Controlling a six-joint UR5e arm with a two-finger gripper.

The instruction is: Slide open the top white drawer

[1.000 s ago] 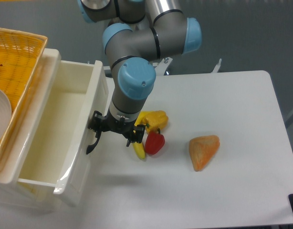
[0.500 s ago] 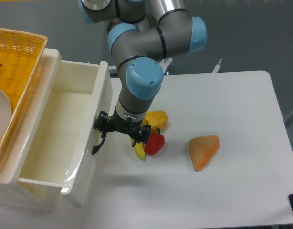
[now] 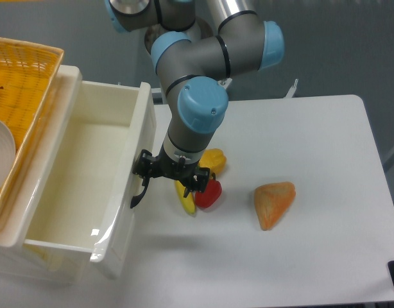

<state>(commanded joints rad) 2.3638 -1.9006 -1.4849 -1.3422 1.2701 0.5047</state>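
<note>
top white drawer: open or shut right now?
Open. The top white drawer is pulled well out, its bare interior exposed from above, and the claw is at its right wall.

No text, label, brand, number or sign can be read anywhere here.

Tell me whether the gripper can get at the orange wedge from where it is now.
Probably yes. The orange wedge lies alone on open table, right of the gripper. Only the red pepper sits between them, and the gripper is already well above it.
</note>
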